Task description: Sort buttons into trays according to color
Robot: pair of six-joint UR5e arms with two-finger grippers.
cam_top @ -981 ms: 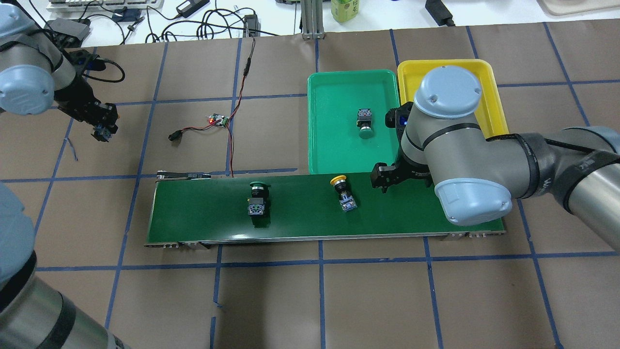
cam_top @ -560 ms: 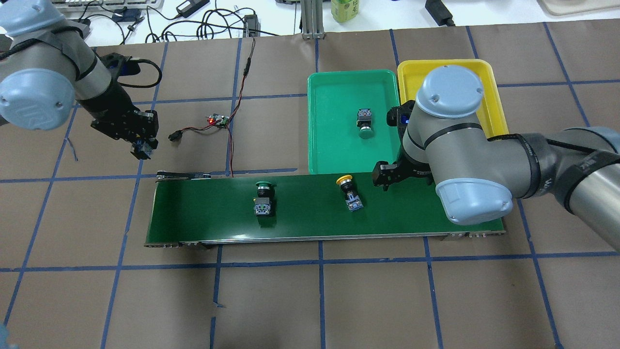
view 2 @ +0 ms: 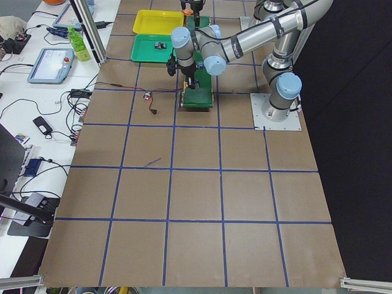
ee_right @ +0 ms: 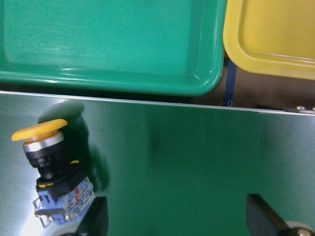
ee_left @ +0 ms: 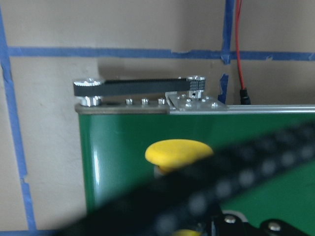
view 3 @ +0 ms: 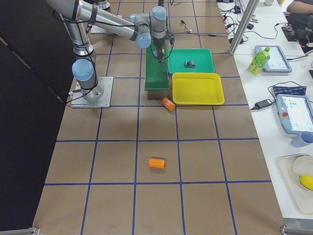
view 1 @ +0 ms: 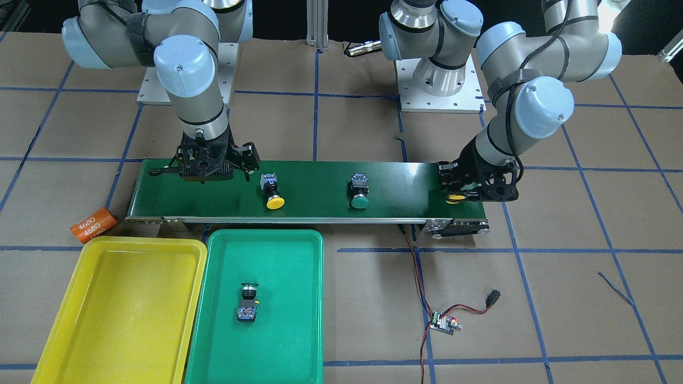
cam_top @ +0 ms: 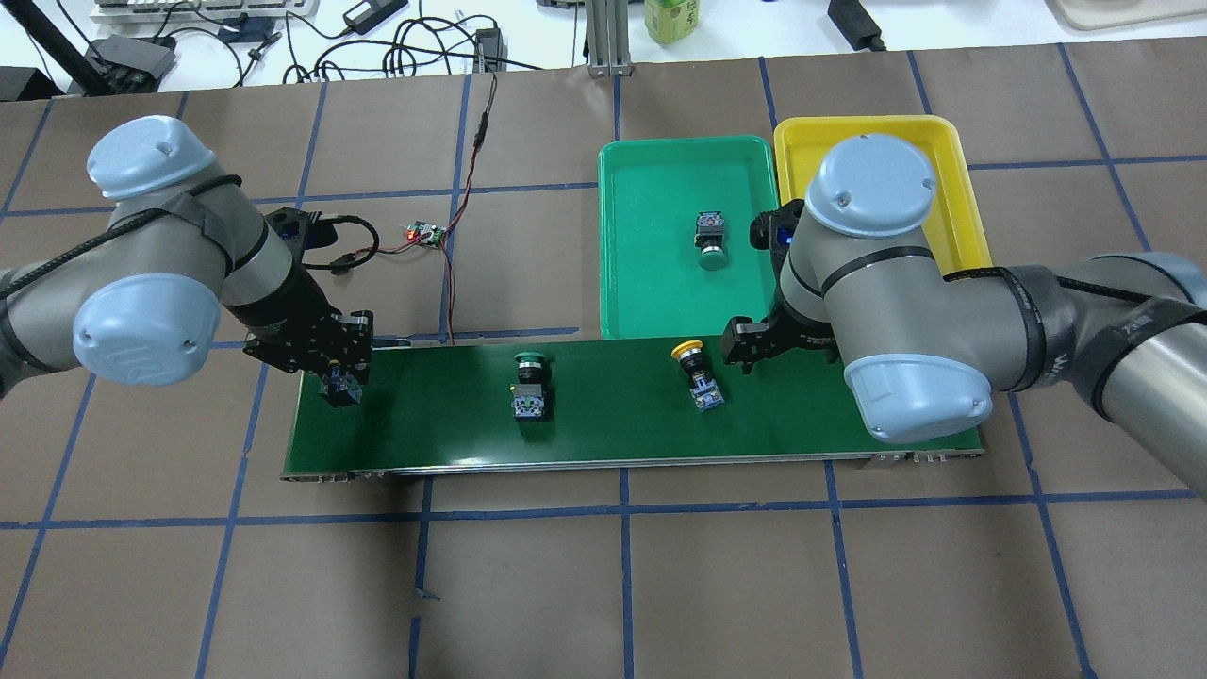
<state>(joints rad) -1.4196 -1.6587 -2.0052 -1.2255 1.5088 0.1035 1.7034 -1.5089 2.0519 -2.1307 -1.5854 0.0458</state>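
Note:
My left gripper (cam_top: pixel 341 385) is shut on a yellow button (ee_left: pixel 178 151) and holds it just over the left end of the dark-green conveyor belt (cam_top: pixel 613 429). Two more buttons lie on the belt: a green one (cam_top: pixel 528 382) near the middle and a yellow one (cam_top: pixel 696 372) further right. My right gripper (ee_right: pixel 179 216) hangs open over the belt, just right of that yellow button (ee_right: pixel 49 162). Another green button (cam_top: pixel 709 240) lies in the green tray (cam_top: pixel 651 302). The yellow tray (view 1: pixel 122 309) beside it holds nothing.
A small circuit board (cam_top: pixel 426 233) with red and black wires lies beyond the belt's left part. An orange cylinder marked 4680 (view 1: pixel 93 224) lies by the yellow tray's corner, and another orange cylinder (view 3: pixel 157 163) lies far off on the brown table.
My left arm has swung in from the table's far left to the belt's left end, carrying the yellow button. Both buttons on the belt have drifted right. The right arm has barely moved.

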